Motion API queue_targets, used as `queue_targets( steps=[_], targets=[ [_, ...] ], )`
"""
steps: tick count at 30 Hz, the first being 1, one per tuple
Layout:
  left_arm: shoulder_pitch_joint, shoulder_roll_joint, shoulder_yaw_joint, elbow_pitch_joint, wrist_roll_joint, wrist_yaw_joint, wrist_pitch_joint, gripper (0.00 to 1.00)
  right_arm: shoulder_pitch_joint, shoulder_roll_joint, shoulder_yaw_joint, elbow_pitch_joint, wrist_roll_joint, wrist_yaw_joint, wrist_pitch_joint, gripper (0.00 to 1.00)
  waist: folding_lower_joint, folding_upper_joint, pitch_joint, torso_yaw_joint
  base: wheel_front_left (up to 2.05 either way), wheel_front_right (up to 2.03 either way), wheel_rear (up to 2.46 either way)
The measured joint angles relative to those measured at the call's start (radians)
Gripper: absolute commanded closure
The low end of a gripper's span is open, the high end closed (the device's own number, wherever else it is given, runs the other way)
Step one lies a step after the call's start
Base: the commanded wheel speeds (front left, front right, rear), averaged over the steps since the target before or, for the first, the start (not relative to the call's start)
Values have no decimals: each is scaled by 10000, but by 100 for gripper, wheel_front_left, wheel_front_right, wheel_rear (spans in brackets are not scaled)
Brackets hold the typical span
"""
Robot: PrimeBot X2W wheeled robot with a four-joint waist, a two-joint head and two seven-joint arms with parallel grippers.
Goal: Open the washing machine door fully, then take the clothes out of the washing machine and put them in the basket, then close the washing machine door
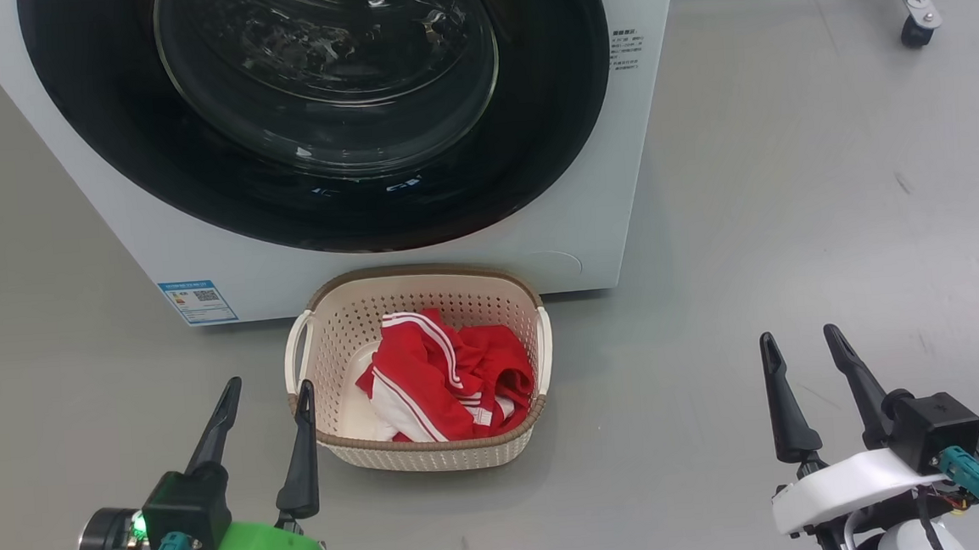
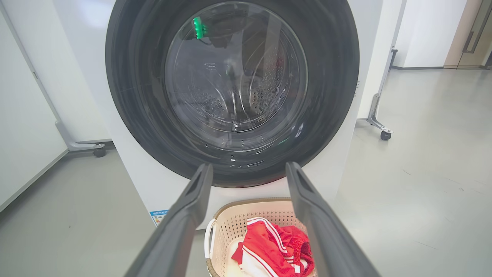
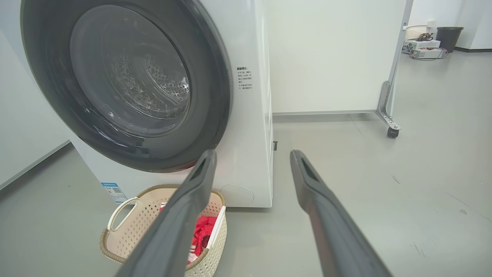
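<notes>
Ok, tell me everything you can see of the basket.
The basket is small, cream plastic, rectangular with rounded corners, perforated walls, a brown woven-look rim and two side handles. It stands upright on the grey floor just before the washing machine. Red-and-white clothes lie bunched inside it.

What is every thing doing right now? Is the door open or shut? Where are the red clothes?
washing machine door: shut.
washing machine: no clothes seen inside.
clothes: crumpled inside the basket.
basket: upright on the floor, in front of the washing machine.
left gripper: open, empty.
right gripper: open, empty.
</notes>
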State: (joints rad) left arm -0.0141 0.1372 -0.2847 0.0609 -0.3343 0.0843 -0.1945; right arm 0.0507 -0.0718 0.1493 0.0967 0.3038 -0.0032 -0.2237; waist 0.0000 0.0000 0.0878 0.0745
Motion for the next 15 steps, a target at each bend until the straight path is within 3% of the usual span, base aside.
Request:
queue_targets(
  steps=[12, 13, 15],
  targets=[
    [3, 0, -75, -23, 2, 0, 13, 0, 190, -67, -42, -288, 0, -96, 176, 0, 0, 0, -28, 15, 0, 0, 0],
    [4, -6, -84, 2, 2, -2, 10, 100, 208, -61, -38, -270, 0, -90, 174, 100, 0, 0, -31, 15, 0, 0, 0],
    [36, -56, -127, 228, 2, -2, 12, 100, 234, 0, -21, -50, 2, -86, 174, 100, 0, 0, -32, 15, 0, 0, 0]
  ],
)
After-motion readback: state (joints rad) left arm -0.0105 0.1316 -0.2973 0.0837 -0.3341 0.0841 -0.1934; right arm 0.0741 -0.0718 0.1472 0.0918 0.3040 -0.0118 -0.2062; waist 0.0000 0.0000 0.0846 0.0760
